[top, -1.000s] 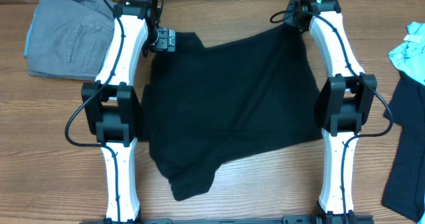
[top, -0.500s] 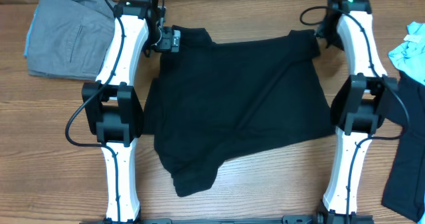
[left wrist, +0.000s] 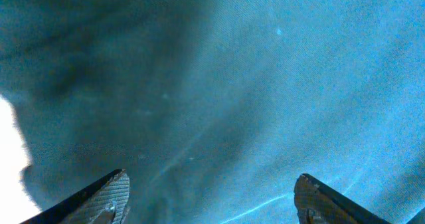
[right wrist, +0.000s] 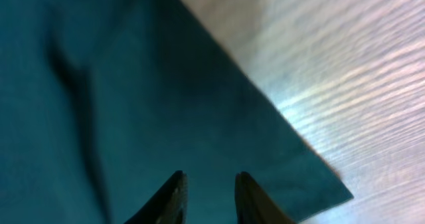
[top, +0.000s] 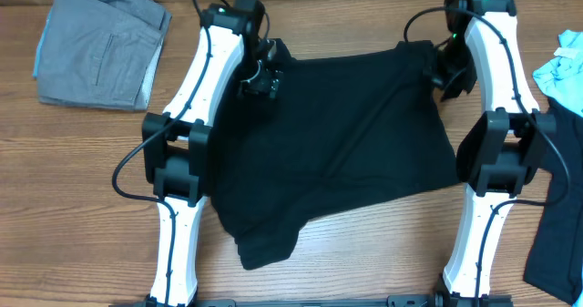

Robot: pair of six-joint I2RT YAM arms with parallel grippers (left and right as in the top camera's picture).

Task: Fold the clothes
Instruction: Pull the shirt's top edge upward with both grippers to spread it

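Black shirt: the black shirt (top: 337, 143) lies spread open on the wooden table (top: 73, 179), between the two arms, its top edge towards the far side and a rumpled flap hanging out at its near left corner.
Shirt surface: mostly flat, with soft creases running slantwise across the middle; no print can be made out on it.
Left gripper, place: the left gripper (top: 260, 79) hangs over the shirt's far left corner, inside the cloth's edge.
Left gripper, jaws: spread wide. In the left wrist view the two fingers (left wrist: 109, 197) sit at the bottom corners of the frame, with only smooth dark cloth showing in the broad gap; nothing is pinched.
Left gripper, contact: whether the tips touch the cloth cannot be told.
Right gripper, place: the right gripper (top: 451, 70) is at the shirt's far right corner, just at the cloth's edge.
Right gripper, jaws: drawn close together but not clenched. In the right wrist view a narrow slit shows between the fingertips (right wrist: 174, 191), and no fold of cloth is seen caught in it.
Right gripper, below: cloth fills the left of that view, its straight edge runs slantwise, and bare wood lies to the right.
Grey garment: the grey garment (top: 100, 47) lies folded at the far left, well apart from the shirt.
Light blue garment: the light blue garment (top: 560, 70) is bunched at the right edge.
Dark garment: the dark garment (top: 556, 216) lies just below the blue one, by the right arm.
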